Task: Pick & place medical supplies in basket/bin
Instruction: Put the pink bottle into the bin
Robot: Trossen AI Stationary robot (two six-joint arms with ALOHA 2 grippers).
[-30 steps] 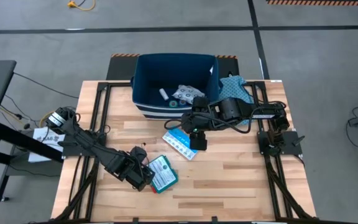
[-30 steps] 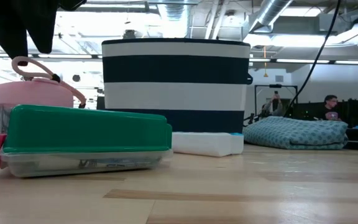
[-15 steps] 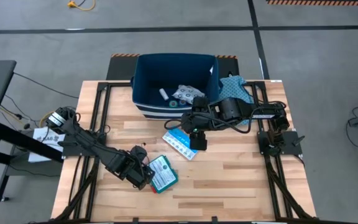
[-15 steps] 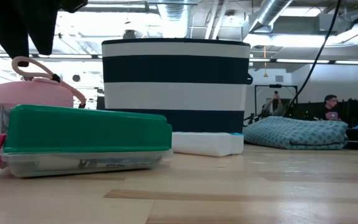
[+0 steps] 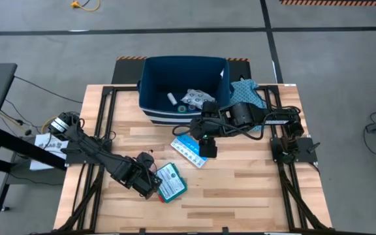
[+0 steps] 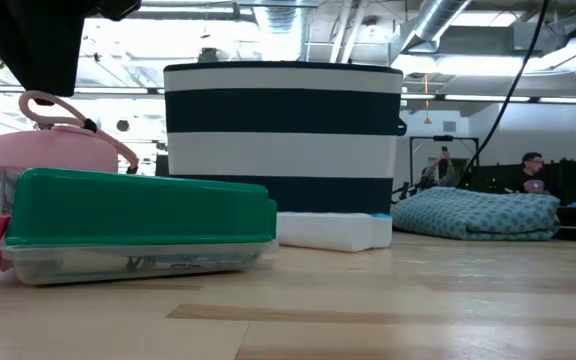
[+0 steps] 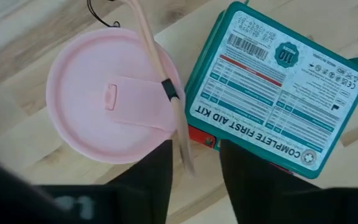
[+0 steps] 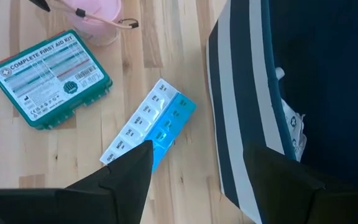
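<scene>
Two arms work over the wooden table (image 5: 240, 189). The left tool (image 7: 194, 163) hangs above the pink round container (image 7: 112, 99), its fingers (image 7: 151, 177) set narrowly apart astride the container's thin beige strap (nothing is clamped between them, as far as the left wrist view shows). Just beside that container, apparently touching it, lies the teal first-aid box (image 5: 170, 182), flat on the table near its front edge; in the low view it sits in front of the pink container.

The right tool (image 8: 194, 165) hovers with its fingers spread wide and holds nothing, between the pill organiser (image 8: 149, 130) and the near wall of the navy bin (image 5: 150, 85). That light-blue and white organiser lies flat on the table, just in front of the bin's striped side. Inside the bin are a white ring-patterned pouch (image 5: 197, 98), a small white item (image 5: 172, 98) and a tiny green roll (image 5: 182, 109). The teal dotted cloth (image 6: 478, 214) rests on the table to the bin's right.
</scene>
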